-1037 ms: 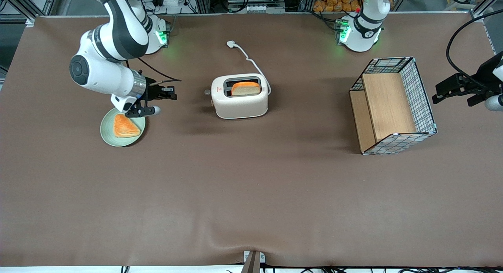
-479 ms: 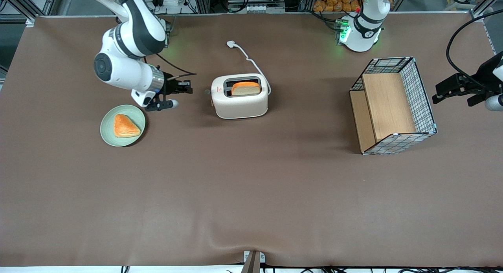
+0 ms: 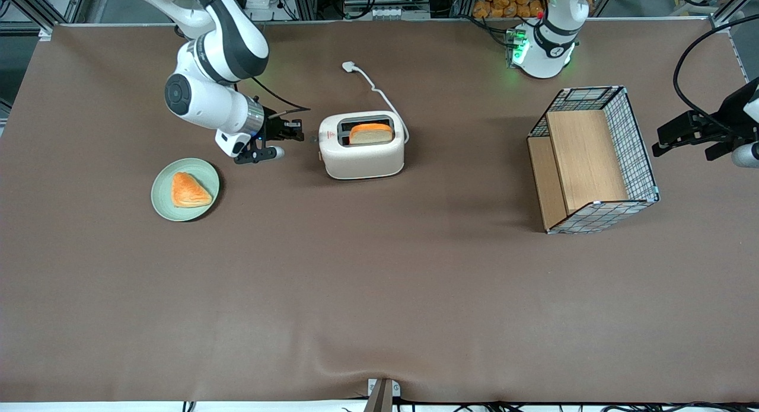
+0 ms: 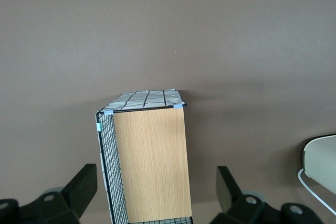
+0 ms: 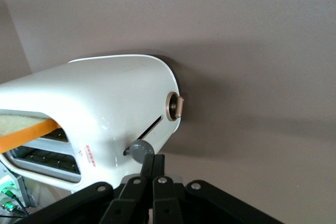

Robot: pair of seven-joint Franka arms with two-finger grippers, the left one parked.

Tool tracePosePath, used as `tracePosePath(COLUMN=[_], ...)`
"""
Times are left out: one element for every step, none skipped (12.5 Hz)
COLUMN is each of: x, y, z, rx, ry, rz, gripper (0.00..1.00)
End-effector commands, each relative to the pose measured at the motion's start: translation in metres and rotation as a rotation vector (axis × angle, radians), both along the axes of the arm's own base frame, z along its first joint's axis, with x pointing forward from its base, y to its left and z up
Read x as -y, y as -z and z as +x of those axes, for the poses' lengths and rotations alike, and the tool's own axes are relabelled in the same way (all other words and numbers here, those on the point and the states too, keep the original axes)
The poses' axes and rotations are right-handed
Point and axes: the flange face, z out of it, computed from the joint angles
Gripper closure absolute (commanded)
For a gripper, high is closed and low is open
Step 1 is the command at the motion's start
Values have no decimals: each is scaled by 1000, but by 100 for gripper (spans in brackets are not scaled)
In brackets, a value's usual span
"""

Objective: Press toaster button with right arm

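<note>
Cream-white toaster (image 3: 362, 145) with rounded corners and glossy shell, standing on brown matte table (image 3: 379, 293), mid-way along it, a slice of orange-crusted bread (image 3: 370, 133) upright in one slot. Small round grey button (image 5: 142, 149) on a short stalk, jutting from the toaster's narrow end, next to a bronze-ringed dial (image 5: 174, 106) on the same end. White cord (image 3: 375, 92) trailing from the toaster to a flat plug, farther from the front camera. White jointed right arm (image 3: 220, 62) with black bands and silver wrist ring, reaching low over the table. Black tool (image 3: 296, 132) just beside the narrow end, fingers (image 5: 163, 192) pressed together, shut on nothing, tips right at the button. Pale green round plate (image 3: 163, 206) with a flaky triangular pastry (image 3: 188, 190), toward the working arm's end. Wire-mesh basket (image 3: 637, 148) with wooden panels, toward the parked arm's end.
</note>
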Motion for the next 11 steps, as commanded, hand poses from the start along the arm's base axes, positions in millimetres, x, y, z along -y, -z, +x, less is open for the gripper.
tracePosePath(x=[-8,-11,-11,-12,-12,-14,-14,-15,-19,-20,-19], y=[9,9,9,11,13,16,20,24,28,31,35], z=[-5,-6,-6,-6,-5,-5,-4,-5,-5,-5,-4], rx=[24,21,25,24,30,32,33,39,45,48,50], ry=[20,24,28,28,31,32,37,40,38,41,47], rz=[27,33,33,34,34,33,32,31,30,30,29], gripper=[100,100,100,100,100,100,100,100,100,100,100])
